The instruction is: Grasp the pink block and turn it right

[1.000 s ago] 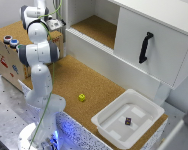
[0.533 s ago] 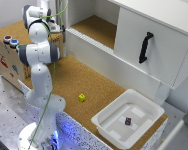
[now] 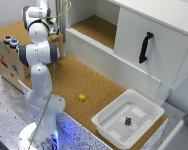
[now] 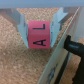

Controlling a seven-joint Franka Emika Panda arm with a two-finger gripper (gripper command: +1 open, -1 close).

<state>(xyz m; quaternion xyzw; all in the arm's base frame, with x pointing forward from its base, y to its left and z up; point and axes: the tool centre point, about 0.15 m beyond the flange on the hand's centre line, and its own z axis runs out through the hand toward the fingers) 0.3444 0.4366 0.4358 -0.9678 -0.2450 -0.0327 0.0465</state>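
In the wrist view the pink block (image 4: 39,34), marked with black letters "A L", is held above the cork surface between my two fingers (image 4: 22,26). Both fingers touch its sides, so my gripper (image 4: 40,30) is shut on it. In the exterior view the gripper (image 3: 57,34) is at the back, on the exterior view's left, by the open cabinet shelf and mostly hidden by the arm. The pink block does not show there.
The wooden box's front edge (image 4: 59,62) and a black handle (image 4: 75,47) sit close beside the gripper. A small yellow block (image 3: 82,97) lies on the cork. A white bin (image 3: 106,120) holds a small dark object (image 3: 128,121). The cabinet door has a black handle (image 3: 145,47).
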